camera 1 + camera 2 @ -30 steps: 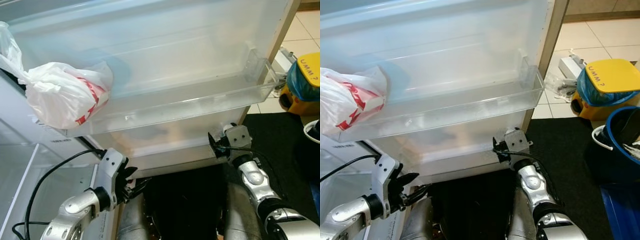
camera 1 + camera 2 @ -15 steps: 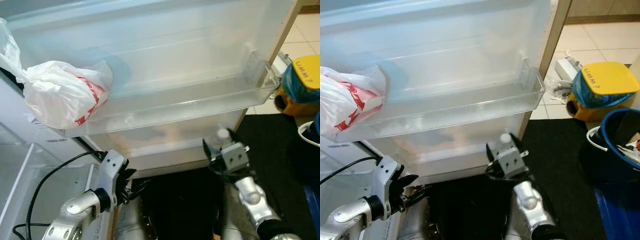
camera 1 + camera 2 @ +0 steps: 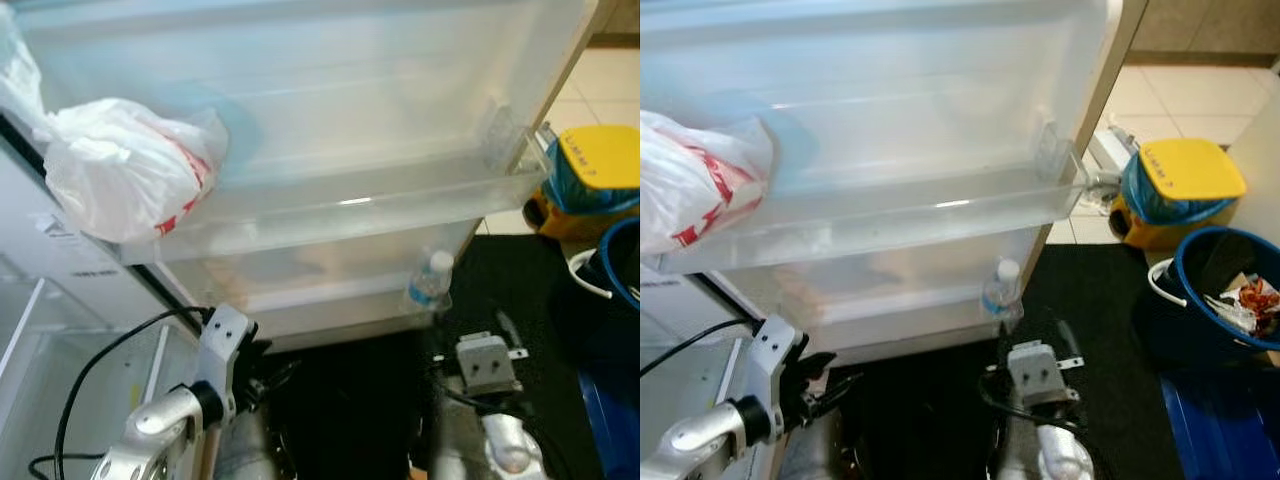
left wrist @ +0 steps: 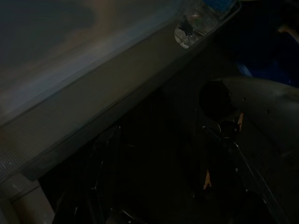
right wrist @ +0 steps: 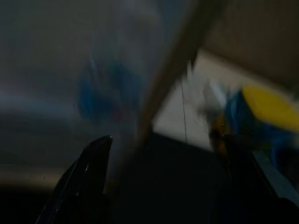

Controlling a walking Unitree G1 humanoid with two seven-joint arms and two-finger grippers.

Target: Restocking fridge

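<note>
The small clear water bottle with a white cap [image 3: 431, 279] is seen standing in the lowest clear shelf of the open white fridge door [image 3: 330, 300], at its far right end. One thing is judged to be put away. The right tool [image 5: 154, 186] is seen just below the bottle, fingers spread apart and holding nothing. The left tool [image 3: 262, 375] hangs low and idle; whether it is apart cannot be told. A white plastic bag with red print [image 3: 125, 175] sits on the wide middle shelf [image 3: 400, 210], where much room is left.
</note>
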